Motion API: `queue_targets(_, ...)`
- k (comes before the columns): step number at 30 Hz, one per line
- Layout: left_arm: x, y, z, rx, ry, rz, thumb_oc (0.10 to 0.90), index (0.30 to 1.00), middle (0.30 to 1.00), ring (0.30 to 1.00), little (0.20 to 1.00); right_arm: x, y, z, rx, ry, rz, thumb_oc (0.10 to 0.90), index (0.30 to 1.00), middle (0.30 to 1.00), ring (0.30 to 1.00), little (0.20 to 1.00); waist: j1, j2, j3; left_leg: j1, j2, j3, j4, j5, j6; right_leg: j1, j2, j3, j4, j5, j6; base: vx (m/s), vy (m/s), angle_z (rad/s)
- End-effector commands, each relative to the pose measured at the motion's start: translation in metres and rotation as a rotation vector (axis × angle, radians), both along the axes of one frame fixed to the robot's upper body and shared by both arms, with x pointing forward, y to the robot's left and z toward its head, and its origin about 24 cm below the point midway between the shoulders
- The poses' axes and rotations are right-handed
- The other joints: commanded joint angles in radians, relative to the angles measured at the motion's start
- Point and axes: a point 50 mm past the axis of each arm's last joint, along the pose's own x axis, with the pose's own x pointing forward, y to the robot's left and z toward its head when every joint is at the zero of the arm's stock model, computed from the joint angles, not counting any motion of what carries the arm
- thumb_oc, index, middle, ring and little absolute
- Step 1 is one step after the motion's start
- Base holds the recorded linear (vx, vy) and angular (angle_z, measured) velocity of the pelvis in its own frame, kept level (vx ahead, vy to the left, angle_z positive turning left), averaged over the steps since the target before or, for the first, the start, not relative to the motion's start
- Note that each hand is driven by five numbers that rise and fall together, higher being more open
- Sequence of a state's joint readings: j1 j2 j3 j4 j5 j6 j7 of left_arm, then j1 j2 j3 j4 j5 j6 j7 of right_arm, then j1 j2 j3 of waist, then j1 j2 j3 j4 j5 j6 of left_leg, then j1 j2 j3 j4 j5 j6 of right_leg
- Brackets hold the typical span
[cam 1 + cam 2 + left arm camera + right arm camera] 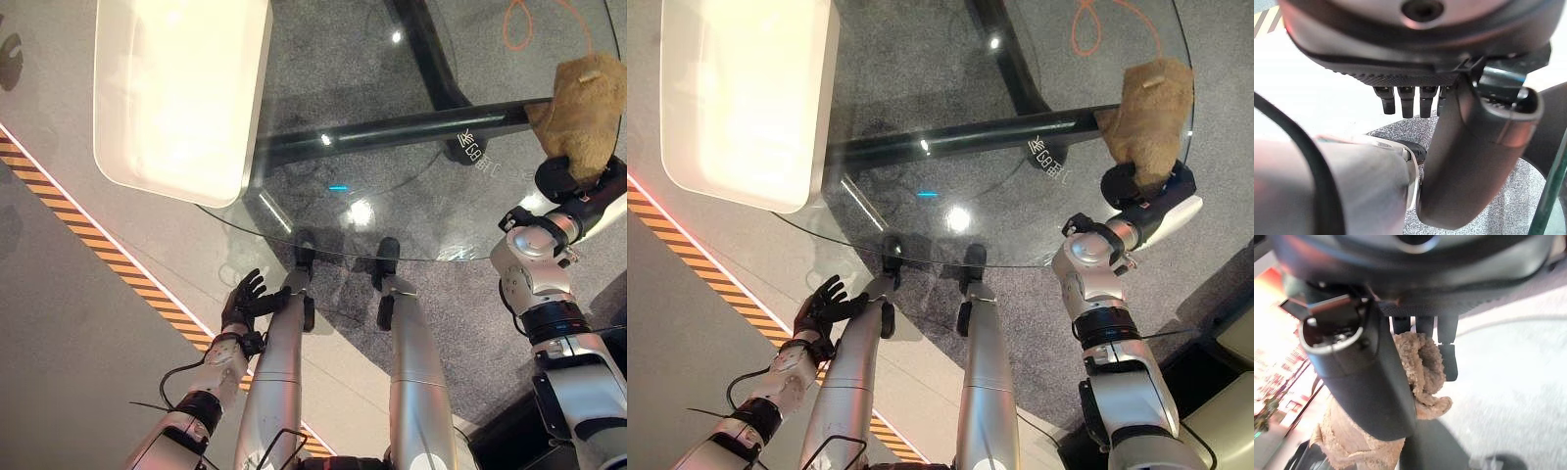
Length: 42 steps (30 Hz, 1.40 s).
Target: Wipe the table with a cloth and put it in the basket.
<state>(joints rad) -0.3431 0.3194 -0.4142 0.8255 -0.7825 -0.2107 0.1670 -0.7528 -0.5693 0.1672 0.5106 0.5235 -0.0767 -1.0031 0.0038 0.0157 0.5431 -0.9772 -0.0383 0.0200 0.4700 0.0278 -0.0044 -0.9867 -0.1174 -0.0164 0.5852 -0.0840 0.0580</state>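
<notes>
Right hand (566,178) at 3 o'clock clamped on fuzzy tan cloth (586,101) apparently resting on round glass table (411,225), white rectangular basket (176,98) at 10 o'clock, left hand (242,300) low at 7 o'clock, fingers spread.

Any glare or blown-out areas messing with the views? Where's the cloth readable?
Left eye view: lamp reflections glint on the glass table; the white basket is washed out, its inside unreadable. Right wrist view: background blown out beside the thumb, yet the brown cloth reads clearly in the right hand. Left wrist view: bright floor behind the idle left hand.
</notes>
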Motion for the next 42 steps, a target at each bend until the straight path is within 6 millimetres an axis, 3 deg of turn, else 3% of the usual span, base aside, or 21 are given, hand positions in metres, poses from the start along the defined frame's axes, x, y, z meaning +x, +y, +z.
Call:
queue_targets(1, -0.054, -0.021, -0.045, -0.070, 0.165, -0.003, 0.800, 0.900, 0.900, 0.900, 0.900, -0.015, -0.004, 0.060, -0.237, -0.212, 0.003, 0.100, 0.300, 0.300, 0.300, 0.200, -0.004, 0.062, -0.023, 0.052, -0.029, 0.082, 0.065, -0.153, 0.063, 0.024, 0.068, -0.075, -0.122, 0.094, -0.031, 0.00, 0.000, 0.00)
queue_targets(6, -0.052, -0.022, -0.045, -0.066, 0.168, -0.002, 0.800, 0.900, 0.900, 0.900, 0.900, -0.005, 0.025, 0.059, -0.417, -0.074, 0.179, 0.100, 0.300, 0.300, 0.300, 0.200, -0.002, 0.059, -0.023, 0.050, -0.032, 0.081, 0.066, -0.149, 0.060, 0.023, 0.071, -0.076, -0.118, 0.091, -0.032, 0.00, 0.000, 0.00)
queue_targets(16, -0.049, -0.020, -0.041, -0.057, 0.140, -0.006, 0.800, 0.900, 0.900, 0.900, 0.900, 0.009, 0.073, 0.010, -0.600, 0.272, 0.534, 0.100, 0.300, 0.300, 0.300, 0.200, 0.002, 0.049, -0.023, 0.039, -0.026, 0.089, 0.067, -0.140, 0.056, 0.014, 0.062, -0.091, -0.112, 0.086, -0.037, 0.00, 0.000, 0.00)
queue_targets(22, -0.053, -0.016, -0.043, -0.047, 0.147, -0.012, 0.800, 0.900, 0.900, 0.900, 0.900, 0.009, 0.093, 0.001, -0.663, 0.319, 0.690, 0.100, 0.300, 0.300, 0.300, 0.200, 0.009, 0.048, -0.023, 0.038, -0.027, 0.087, 0.063, -0.136, 0.055, 0.015, 0.060, -0.096, -0.115, 0.086, -0.038, 0.00, 0.000, 0.00)
queue_targets(25, -0.054, -0.016, -0.044, -0.042, 0.148, -0.020, 0.800, 0.900, 0.900, 0.900, 0.900, 0.001, 0.120, -0.003, -0.682, 0.283, 0.916, 0.100, 0.300, 0.300, 0.300, 0.200, 0.009, 0.044, -0.023, 0.038, -0.027, 0.088, 0.060, -0.132, 0.056, 0.014, 0.060, -0.097, -0.115, 0.087, -0.038, 0.00, 0.000, 0.00)
queue_targets(34, -0.048, -0.015, -0.037, -0.033, 0.123, -0.039, 0.800, 0.900, 0.900, 0.900, 0.900, -0.021, 0.171, -0.008, -0.874, 0.247, 1.282, 0.100, 0.300, 0.300, 0.300, 0.200, 0.016, 0.044, -0.023, 0.031, -0.026, 0.091, 0.069, -0.129, 0.054, 0.010, 0.053, -0.104, -0.109, 0.088, -0.034, 0.00, -0.003, 0.04)
queue_targets(42, -0.042, -0.017, -0.033, -0.030, 0.123, -0.054, 0.800, 0.900, 0.900, 0.900, 0.900, -0.026, 0.187, -0.013, -0.878, 0.248, 1.381, 0.100, 0.300, 0.300, 0.300, 0.200, 0.024, 0.048, -0.023, 0.021, -0.024, 0.089, 0.081, -0.128, 0.052, -0.001, 0.045, -0.108, -0.098, 0.090, -0.033, 0.00, 0.000, 0.06)
